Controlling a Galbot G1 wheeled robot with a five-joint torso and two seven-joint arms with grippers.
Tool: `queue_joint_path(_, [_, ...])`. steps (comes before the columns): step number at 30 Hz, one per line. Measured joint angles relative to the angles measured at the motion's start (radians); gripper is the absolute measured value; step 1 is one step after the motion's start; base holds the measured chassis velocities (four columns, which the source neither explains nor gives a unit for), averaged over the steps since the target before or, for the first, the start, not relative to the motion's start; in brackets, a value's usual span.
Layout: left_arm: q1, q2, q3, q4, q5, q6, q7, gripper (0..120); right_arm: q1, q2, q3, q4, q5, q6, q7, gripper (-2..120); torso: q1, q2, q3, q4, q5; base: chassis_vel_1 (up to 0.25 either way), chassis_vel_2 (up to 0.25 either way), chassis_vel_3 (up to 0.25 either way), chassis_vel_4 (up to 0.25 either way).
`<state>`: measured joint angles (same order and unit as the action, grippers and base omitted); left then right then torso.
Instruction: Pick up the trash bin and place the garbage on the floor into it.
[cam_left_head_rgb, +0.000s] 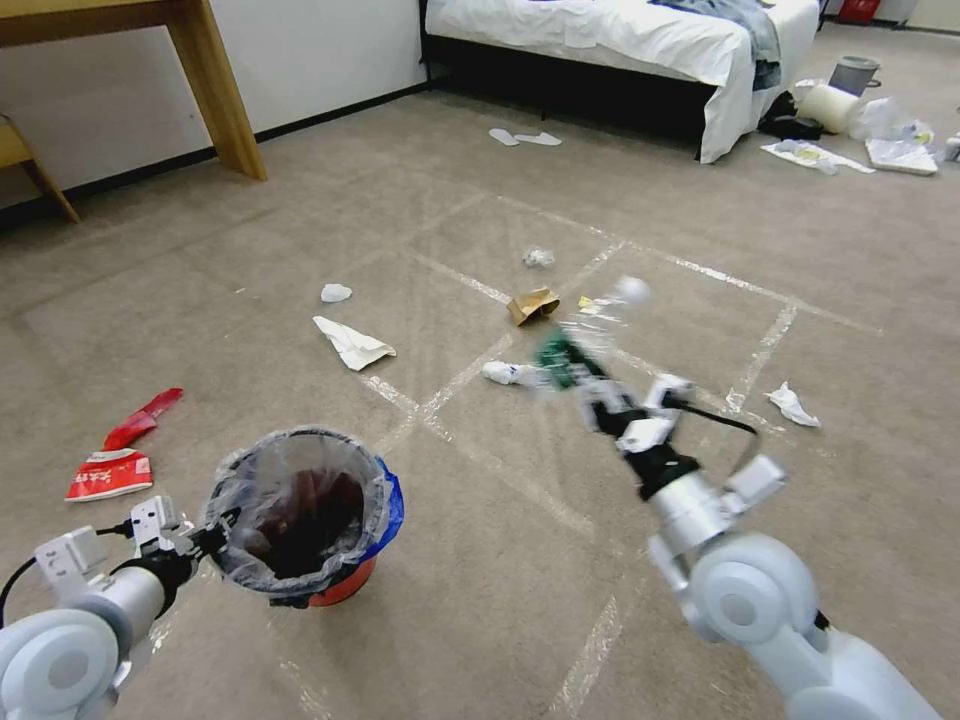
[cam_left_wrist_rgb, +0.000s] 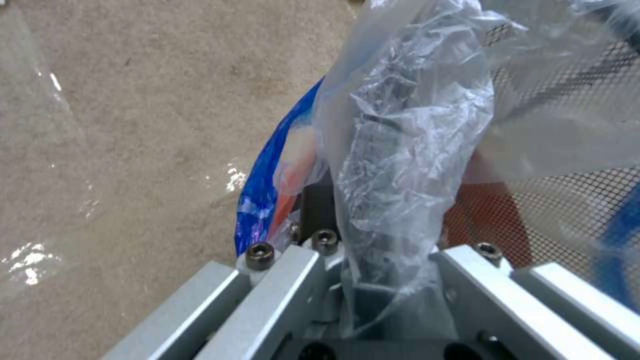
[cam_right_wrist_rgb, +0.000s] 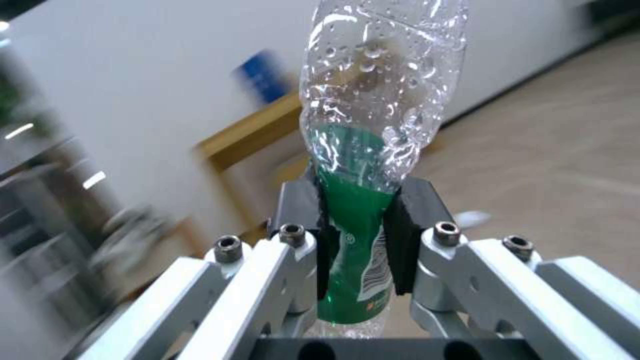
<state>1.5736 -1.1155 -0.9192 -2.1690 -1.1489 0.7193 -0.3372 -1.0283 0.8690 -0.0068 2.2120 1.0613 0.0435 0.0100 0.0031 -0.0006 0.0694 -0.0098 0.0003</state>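
Observation:
The trash bin (cam_left_head_rgb: 305, 520), red with a clear liner and a blue bag edge, is at the lower left of the head view. My left gripper (cam_left_head_rgb: 205, 540) is shut on its near rim; the left wrist view shows the gripper (cam_left_wrist_rgb: 353, 240) clamping liner plastic and rim (cam_left_wrist_rgb: 287, 185). My right gripper (cam_left_head_rgb: 590, 385) is raised mid-frame, shut on a clear plastic bottle (cam_left_head_rgb: 575, 350) with a green label, also seen up close as the bottle (cam_right_wrist_rgb: 380, 100) between the black pads (cam_right_wrist_rgb: 408, 235). Garbage lies on the carpet: white paper (cam_left_head_rgb: 352, 343), brown carton (cam_left_head_rgb: 532, 304), red wrappers (cam_left_head_rgb: 112, 473), tissue (cam_left_head_rgb: 793, 403).
A bed (cam_left_head_rgb: 620, 40) stands at the back and a wooden table leg (cam_left_head_rgb: 215, 90) at the back left. White slippers (cam_left_head_rgb: 525, 138) lie by the bed. A grey bin (cam_left_head_rgb: 855, 75) and bags (cam_left_head_rgb: 880, 140) sit at the far right. Tape lines cross the carpet.

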Motion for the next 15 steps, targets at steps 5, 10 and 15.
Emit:
queue_joint_path(5, [0.004,-0.003,-0.005,-0.016,-0.004,0.003,-0.004,1,0.275,-0.024,-0.298,-0.085,-0.018,0.034,-0.045,16,0.0,0.0,0.0,0.0002,-0.0003,0.0,0.0,0.0,0.0])
queue_joint_path(10, [0.011,-0.007,-0.009,-0.025,-0.004,0.004,-0.005,1,0.472,0.012,-0.488,-0.202,-0.065,0.062,-0.056,16,0.0,0.0,0.0,0.0005,-0.0003,0.0,0.0,0.0,0.0])
queue_joint_path(15, [0.018,-0.017,-0.015,-0.034,-0.003,0.004,-0.007,1,0.616,0.06,-0.635,-0.319,-0.123,0.07,-0.054,16,0.0,0.0,0.0,0.0002,-0.0004,0.0,0.0,0.0,0.0])
